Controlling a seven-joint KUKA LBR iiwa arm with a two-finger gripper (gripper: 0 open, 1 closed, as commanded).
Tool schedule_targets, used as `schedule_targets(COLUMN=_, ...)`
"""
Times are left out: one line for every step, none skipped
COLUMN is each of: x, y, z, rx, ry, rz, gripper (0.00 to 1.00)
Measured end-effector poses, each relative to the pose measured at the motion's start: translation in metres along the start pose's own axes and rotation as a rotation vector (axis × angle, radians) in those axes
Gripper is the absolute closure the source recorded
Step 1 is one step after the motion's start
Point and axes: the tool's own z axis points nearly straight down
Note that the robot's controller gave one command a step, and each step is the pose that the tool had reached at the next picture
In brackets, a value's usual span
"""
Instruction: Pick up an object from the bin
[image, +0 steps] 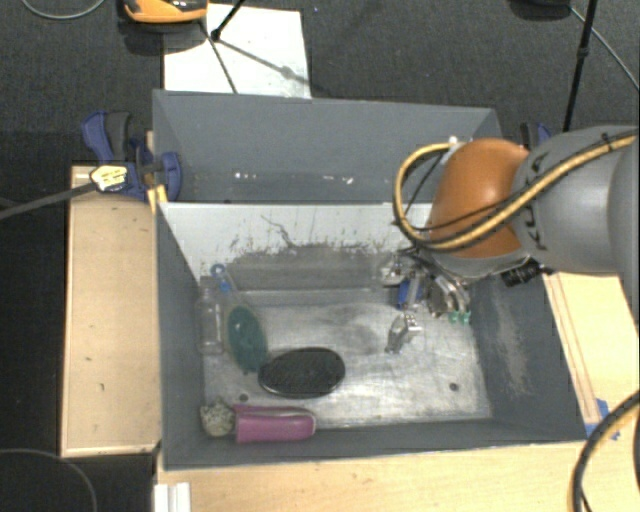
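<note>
Grey metal bin (520, 372), its floor scuffed and bare across the right half. The arm (592, 215) comes in from the right, with an orange cover (478, 190) at the wrist and yellow-and-black cables (470, 232) looped round it. The claw (404, 334) hangs low over the bare floor right of centre, near the back wall; whether it is open or closed I cannot tell, and it is hard to say whether it touches the floor.

The loose things all lie on the left side, well apart from the claw. Nearest is a black oval pad (302, 371), lying flat. Just left of it a dark green oval piece (245, 338) leans beside a clear bottle with a blue cap (211, 312) along the left wall. By the front wall lies a purple cylinder (274, 426), with a small speckled lump (215, 418) touching its left end
</note>
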Motion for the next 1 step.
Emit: schedule_targets(x=0.0519, y=0.0903, z=-0.02, rx=0.003, ry=-0.004, rz=-0.263, gripper=0.0)
